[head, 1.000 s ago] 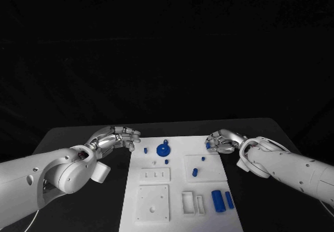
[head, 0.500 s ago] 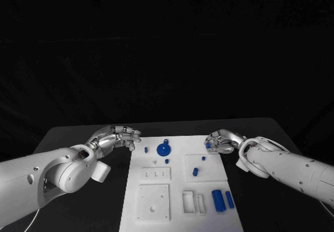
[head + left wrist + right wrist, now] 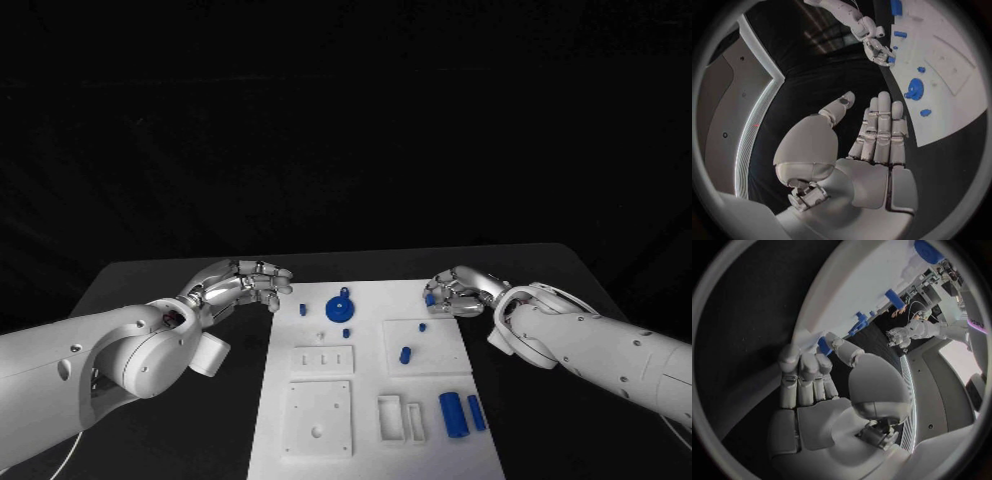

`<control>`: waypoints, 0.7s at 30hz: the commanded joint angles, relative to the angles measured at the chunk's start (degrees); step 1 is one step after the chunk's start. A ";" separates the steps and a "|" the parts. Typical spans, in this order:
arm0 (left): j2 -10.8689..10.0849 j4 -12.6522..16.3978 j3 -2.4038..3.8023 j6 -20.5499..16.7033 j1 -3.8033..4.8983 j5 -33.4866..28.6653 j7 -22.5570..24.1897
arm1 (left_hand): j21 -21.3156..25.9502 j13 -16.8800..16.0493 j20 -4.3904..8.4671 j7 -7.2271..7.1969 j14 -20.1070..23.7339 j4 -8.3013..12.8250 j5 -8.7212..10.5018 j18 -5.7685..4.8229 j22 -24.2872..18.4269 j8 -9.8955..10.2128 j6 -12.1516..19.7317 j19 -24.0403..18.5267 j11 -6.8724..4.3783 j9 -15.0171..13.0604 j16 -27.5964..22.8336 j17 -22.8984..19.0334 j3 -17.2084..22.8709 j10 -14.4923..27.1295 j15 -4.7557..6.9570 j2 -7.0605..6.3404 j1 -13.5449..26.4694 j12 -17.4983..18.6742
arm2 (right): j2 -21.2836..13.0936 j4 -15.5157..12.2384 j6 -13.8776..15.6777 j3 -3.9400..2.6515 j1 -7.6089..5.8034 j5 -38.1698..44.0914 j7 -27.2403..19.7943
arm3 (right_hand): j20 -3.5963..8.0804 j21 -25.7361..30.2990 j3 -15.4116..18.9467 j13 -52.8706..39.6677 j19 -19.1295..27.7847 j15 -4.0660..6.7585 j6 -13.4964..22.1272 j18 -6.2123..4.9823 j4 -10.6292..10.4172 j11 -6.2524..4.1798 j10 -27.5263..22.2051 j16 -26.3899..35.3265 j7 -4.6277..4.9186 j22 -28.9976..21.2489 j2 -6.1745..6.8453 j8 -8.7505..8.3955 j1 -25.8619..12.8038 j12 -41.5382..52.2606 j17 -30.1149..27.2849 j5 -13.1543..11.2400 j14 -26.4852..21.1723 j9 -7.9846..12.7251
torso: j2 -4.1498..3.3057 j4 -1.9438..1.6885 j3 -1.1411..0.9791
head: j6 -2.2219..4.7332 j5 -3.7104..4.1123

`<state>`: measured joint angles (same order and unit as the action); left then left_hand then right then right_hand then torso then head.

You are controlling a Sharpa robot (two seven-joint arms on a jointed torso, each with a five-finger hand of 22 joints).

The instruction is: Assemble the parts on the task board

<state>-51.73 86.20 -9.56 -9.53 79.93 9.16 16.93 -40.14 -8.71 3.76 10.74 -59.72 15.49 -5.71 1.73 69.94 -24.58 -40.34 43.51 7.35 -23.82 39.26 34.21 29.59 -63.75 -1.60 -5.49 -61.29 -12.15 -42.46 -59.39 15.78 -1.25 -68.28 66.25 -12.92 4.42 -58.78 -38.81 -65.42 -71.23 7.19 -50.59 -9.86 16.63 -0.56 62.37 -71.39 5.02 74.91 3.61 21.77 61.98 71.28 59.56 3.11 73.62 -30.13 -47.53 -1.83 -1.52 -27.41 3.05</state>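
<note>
1. The white board (image 3: pixel 378 385) lies in the middle of the black counter (image 3: pixel 173 280), running from its far part to the near edge.
2. The left hand (image 3: pixel 242 284) sits just beside the board's far left corner. Its fingers (image 3: pixel 879 131) lie straight and close together with the thumb apart, and nothing is in them.
3. The right hand (image 3: pixel 459 291) is at the board's far right corner, fingers curled in. A small blue part (image 3: pixel 824 345) is pinched between its thumb and fingertips, right at the board's edge.
4. A round blue part (image 3: pixel 339 307) with a knob sits on the far part of the board, between the two hands and nearer the left one.
5. A small blue peg (image 3: pixel 303 310) stands just left of the round part.
6. Two small blue pieces, one (image 3: pixel 423 326) farther and one (image 3: pixel 404 354) nearer, lie on a raised square panel on the board's right side.
7. Two blue cylinders (image 3: pixel 451 414) lie side by side at the near right of the board, next to a white slotted block (image 3: pixel 400 418).
8. Two white panels lie on the board's left side, one (image 3: pixel 322 361) behind the other (image 3: pixel 317 419).
</note>
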 commanded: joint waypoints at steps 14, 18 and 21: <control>1.10 0.23 0.15 0.60 0.36 5.57 -9.90 | -1.10 -2.32 1.03 -2.34 -1.26 -1.92 1.71 1.06 -0.20 -2.69 -7.47 0.90 -3.67 -1.10 1.39 0.27 -1.92 -6.98 0.94 0.26 3.60 -4.57 | -2.62 -9.98 3.34 -0.03 -3.60 12.01 12.73 | 0.85 -0.48 -0.15 -0.66 -0.41 0.76 -9.29 -5.14 0.20 -1.25 0.56 -0.25 -0.50 0.97 0.25 0.77 0.78 0.82 0.26 -0.30 0.19 -1.02 | 0.30 0.34 -0.14 | 0.40 0.01; 2.90 -0.73 0.14 1.65 1.62 7.85 -16.28 | -2.00 -3.49 2.02 -3.15 -3.78 -3.51 2.76 1.42 -0.31 -2.19 -9.61 2.56 -5.34 -0.70 3.76 1.31 -4.71 -10.48 2.42 -0.76 7.95 -6.35 | -1.78 -12.42 1.68 -0.03 -5.01 15.51 17.11 | 0.96 -0.51 -0.18 -0.69 -0.57 0.82 -9.43 -5.14 0.16 -1.30 0.83 -0.25 -0.55 0.91 0.46 0.84 0.82 0.86 0.26 -0.29 0.32 -1.18 | 0.82 0.57 -0.22 | 0.49 -0.16; 4.50 -1.54 0.14 2.03 2.30 8.73 -19.71 | -2.40 -3.95 2.43 -3.30 -4.65 -5.84 2.82 1.55 -0.42 -1.78 -9.86 3.54 -5.77 -0.48 4.77 1.81 -6.70 -11.64 3.02 -1.19 12.38 -6.97 | -0.95 -14.02 1.11 -0.03 -5.66 17.14 19.26 | 0.98 -0.52 -0.17 -0.67 -0.65 0.82 -9.46 -5.14 0.12 -1.31 0.93 -0.24 -0.54 0.88 0.43 0.83 0.70 0.85 0.26 -0.30 0.39 -1.23 | 1.33 0.70 -0.23 | 0.50 -0.50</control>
<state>-47.49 84.79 -9.44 -9.07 82.12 14.91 3.67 -42.68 -12.84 5.60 7.38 -64.83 9.81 -3.04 3.18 69.57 -26.33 -50.06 47.50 1.33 -24.26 44.46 36.22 22.79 -75.94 1.84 -6.77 -49.07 -19.40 -43.61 -72.96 18.22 -1.24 -73.77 78.43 0.99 5.05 -59.01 -38.80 -66.08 -71.88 7.52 -51.50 -10.18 16.63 -1.48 63.27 -71.40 4.12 74.91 3.94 22.29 62.30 71.94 59.77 3.11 73.97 -31.26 -46.74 -1.30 -1.70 -26.93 2.76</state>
